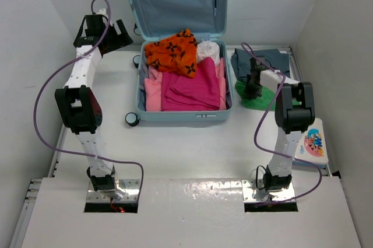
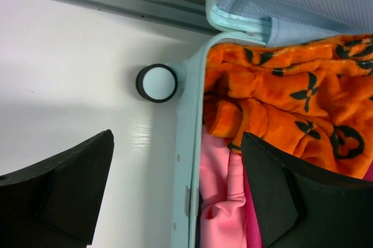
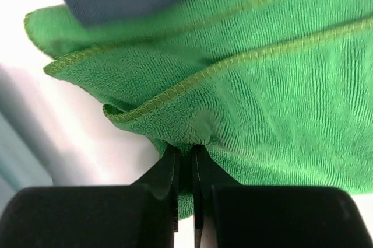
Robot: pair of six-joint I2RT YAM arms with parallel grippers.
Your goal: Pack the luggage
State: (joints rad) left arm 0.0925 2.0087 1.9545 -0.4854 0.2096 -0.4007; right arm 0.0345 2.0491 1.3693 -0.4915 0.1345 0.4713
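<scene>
The pale aqua luggage (image 1: 182,116) lies open in the middle of the table, lid up at the back. Inside are an orange patterned garment (image 1: 172,51), pink and magenta clothes (image 1: 191,88) and a white item (image 1: 208,51). My left gripper (image 1: 114,33) is open and empty, held just left of the luggage's back left corner; its view shows the luggage's rim (image 2: 187,160), a wheel (image 2: 157,83) and the orange garment (image 2: 291,102). My right gripper (image 1: 253,84) is shut on a fold of a green cloth (image 3: 262,96) that lies to the right of the luggage (image 1: 256,97).
A grey-blue folded garment (image 1: 262,60) lies behind the green cloth. A small white-and-blue box (image 1: 313,141) sits at the right edge. A black wheel (image 1: 132,119) sticks out at the luggage's front left. White walls close in both sides.
</scene>
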